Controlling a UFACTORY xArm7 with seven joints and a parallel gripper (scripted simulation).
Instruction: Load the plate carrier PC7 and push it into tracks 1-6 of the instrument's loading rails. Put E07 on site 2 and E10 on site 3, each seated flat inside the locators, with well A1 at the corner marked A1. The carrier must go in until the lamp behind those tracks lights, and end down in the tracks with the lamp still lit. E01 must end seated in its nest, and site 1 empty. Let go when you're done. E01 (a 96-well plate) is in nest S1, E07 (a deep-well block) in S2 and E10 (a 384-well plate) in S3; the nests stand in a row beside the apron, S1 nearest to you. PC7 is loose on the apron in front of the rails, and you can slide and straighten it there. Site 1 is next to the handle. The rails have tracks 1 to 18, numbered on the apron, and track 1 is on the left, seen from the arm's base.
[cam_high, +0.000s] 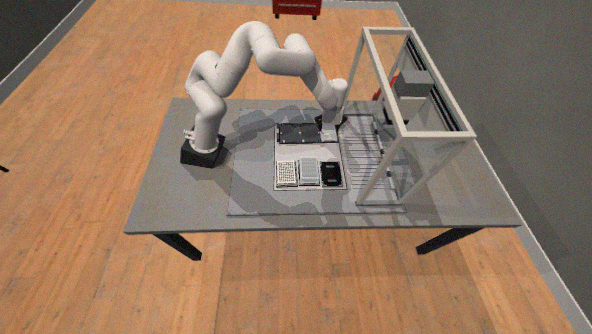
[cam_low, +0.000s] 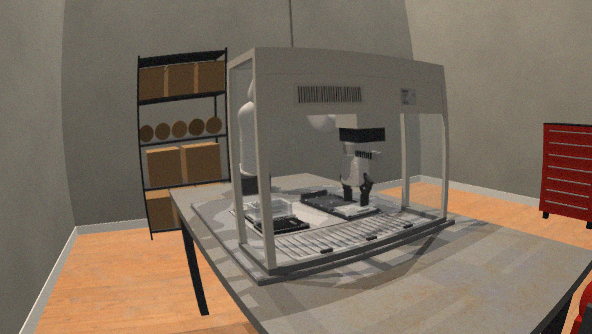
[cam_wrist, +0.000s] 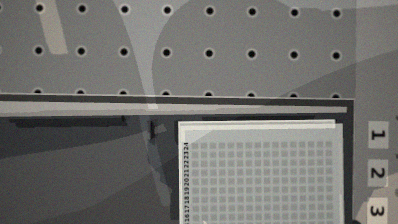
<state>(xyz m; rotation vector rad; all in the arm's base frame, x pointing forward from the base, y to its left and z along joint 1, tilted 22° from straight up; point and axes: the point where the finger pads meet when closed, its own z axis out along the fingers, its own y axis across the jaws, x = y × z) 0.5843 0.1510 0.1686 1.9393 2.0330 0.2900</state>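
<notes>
The end effector (cam_low: 356, 196) hangs with its fingers spread wide and nothing between them, poised straight over the far end of the carrier PC7 (cam_high: 300, 133); in the exterior view the two dark fingers (cam_low: 346, 193) stand either side of the pale plate below them, apart from it. That plate is E10 (cam_wrist: 260, 175), the 384-well plate, lying flat on the carrier's end site nearest the rails; in the wrist view its column numbers run along its 9 o'clock edge and the apron's track numbers 1, 2 and 3 (cam_wrist: 377, 172) sit just beyond the carrier at 3 o'clock. PC7 lies on the apron (cam_high: 307, 151) in front of the loading rails (cam_high: 362, 150), not in the tracks; the rest of its dark deck shows no other plate that I can make out. From the carrier, at 6 o'clock in the top view, the nests stand in a row: E01 (cam_high: 286, 173) white in S1, E07 (cam_high: 309, 171) grey in S2, and the black nest S3 (cam_high: 331, 173) beside them. The instrument's frame (cam_high: 419, 134) stands over the rails at 3 o'clock; the arm's base (cam_high: 188, 159) sits at 9 o'clock on the grey counter (cam_high: 165, 210).
</notes>
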